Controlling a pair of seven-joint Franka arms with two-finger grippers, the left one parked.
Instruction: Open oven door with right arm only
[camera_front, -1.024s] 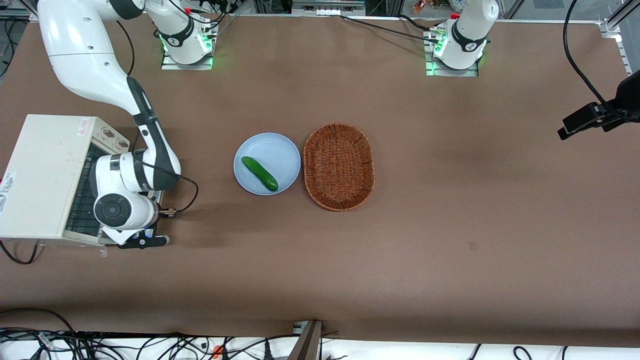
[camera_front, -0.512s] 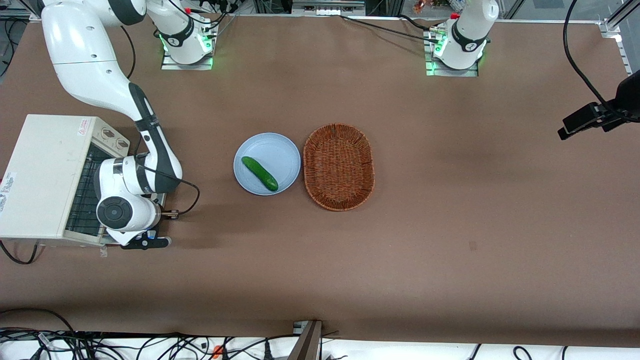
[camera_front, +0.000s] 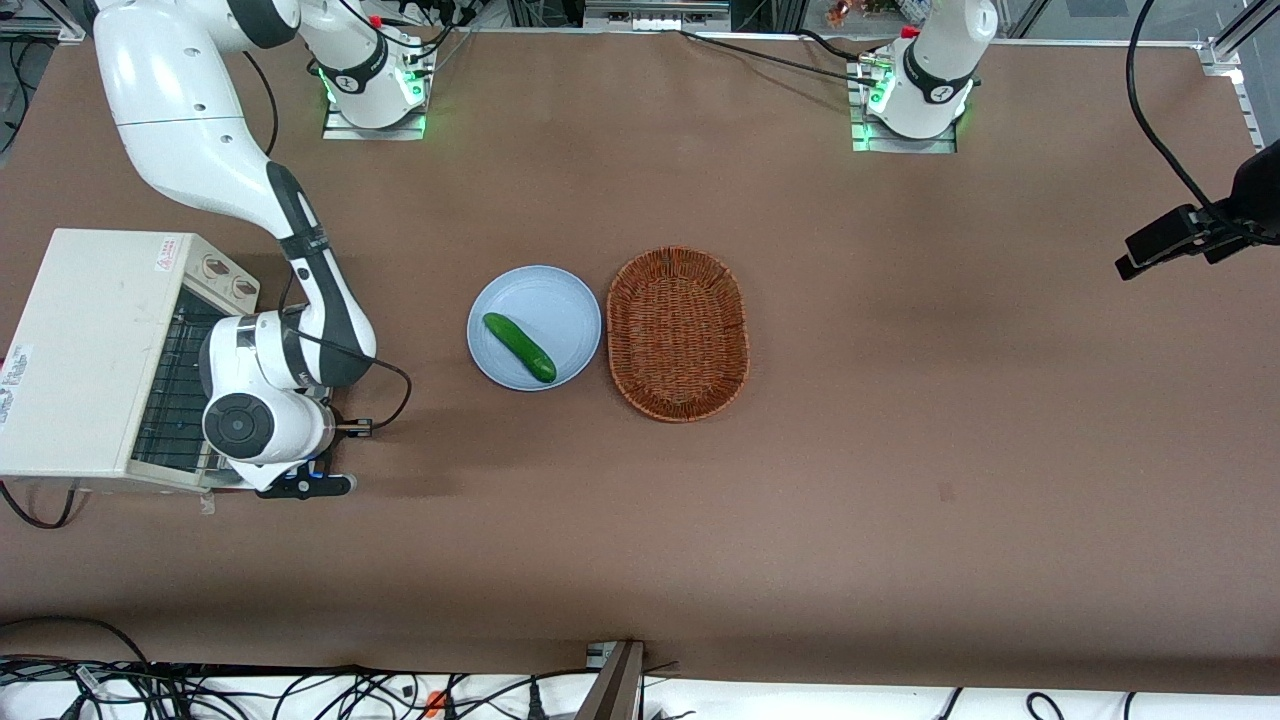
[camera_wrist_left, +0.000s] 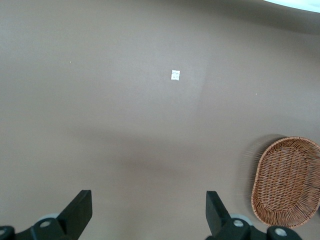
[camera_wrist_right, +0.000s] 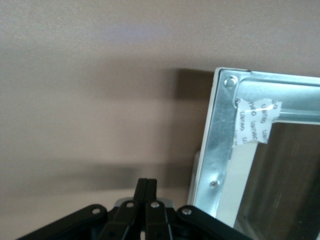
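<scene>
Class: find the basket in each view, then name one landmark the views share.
Front view: basket mid-table, beside the plate.
Left wrist view: basket at the picture's edge.
Right wrist view: not in it; shut pincer beside the oven door.
Shared landmark: brown table.

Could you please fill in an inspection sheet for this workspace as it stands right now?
Surface: brown table, bare but for the items below.
Job's things: oven door swung down, rack exposed; right arm over it.
Clutter: cucumber on blue plate; wicker basket beside it.
Grippers: gripper shut, empty, by the door's corner.
Cables: cable loops off the wrist.
Surroundings: cable bundle along the table's near edge.
</scene>
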